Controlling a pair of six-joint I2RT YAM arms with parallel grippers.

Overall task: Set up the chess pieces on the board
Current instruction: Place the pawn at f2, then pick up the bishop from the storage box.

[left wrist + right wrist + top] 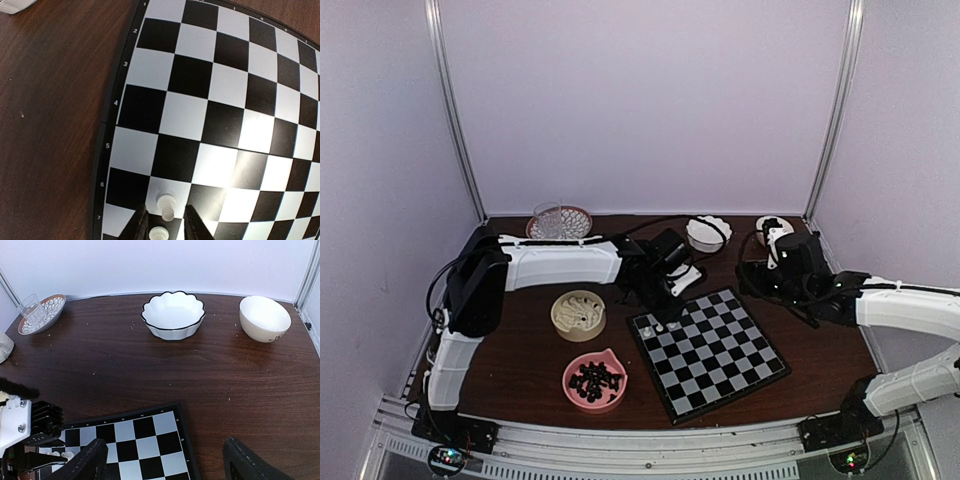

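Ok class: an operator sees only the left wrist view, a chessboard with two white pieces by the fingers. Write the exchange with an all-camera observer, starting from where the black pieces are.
Observer: The small black chess pieces sit piled in a pink round bowl left of the black-and-white checkered board.
Operator: Is the right arm near?
Observer: The right gripper hangs open near the board's far corner.
Operator: Other bowls?
Observer: A white scalloped ceramic bowl stands empty behind the board.
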